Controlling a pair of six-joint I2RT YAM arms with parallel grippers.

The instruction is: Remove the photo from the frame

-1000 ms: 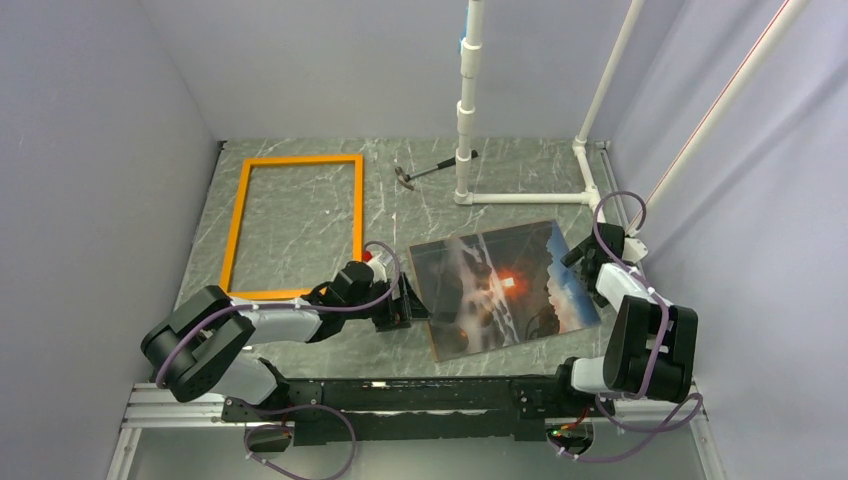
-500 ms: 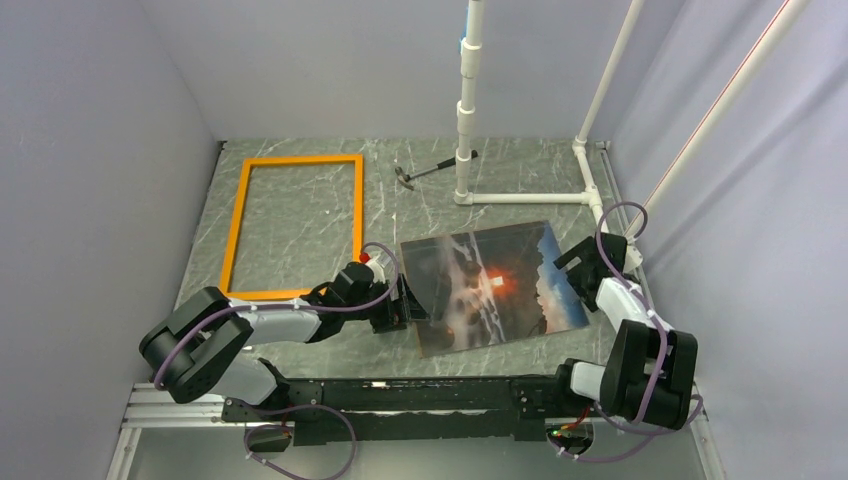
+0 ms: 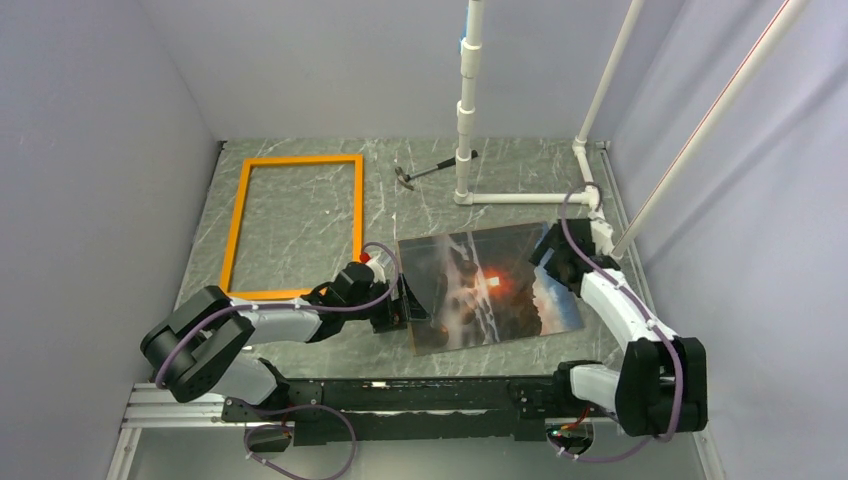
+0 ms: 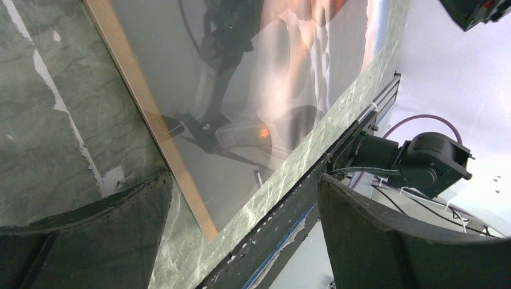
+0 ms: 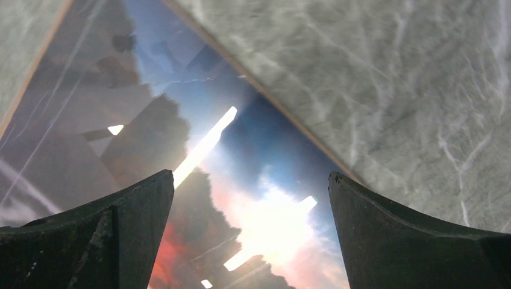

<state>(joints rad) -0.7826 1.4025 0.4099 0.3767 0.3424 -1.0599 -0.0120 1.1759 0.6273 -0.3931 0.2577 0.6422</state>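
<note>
The photo [image 3: 490, 290] lies face up on the marble table, outside the frame. The orange frame [image 3: 300, 159] lies empty at the back left. My left gripper [image 3: 405, 305] is open at the photo's left edge. In the left wrist view the photo [image 4: 259, 90] and its brown near corner lie between the spread jaws of that gripper [image 4: 244, 223]. My right gripper [image 3: 553, 255] is open over the photo's far right corner. In the right wrist view the blue-sky part of the photo [image 5: 199, 150] fills the gap of that gripper [image 5: 250, 229].
A small hammer-like tool [image 3: 420, 175] lies at the back centre. A white pipe stand [image 3: 465, 110] with a floor bar [image 3: 520, 198] stands behind the photo. Walls close in on both sides. A metal rail [image 3: 400, 395] runs along the near edge.
The photo has slid left and turned squarer to the table. My right gripper has moved left and further back, onto the photo's far right corner. The left arm has barely moved.
</note>
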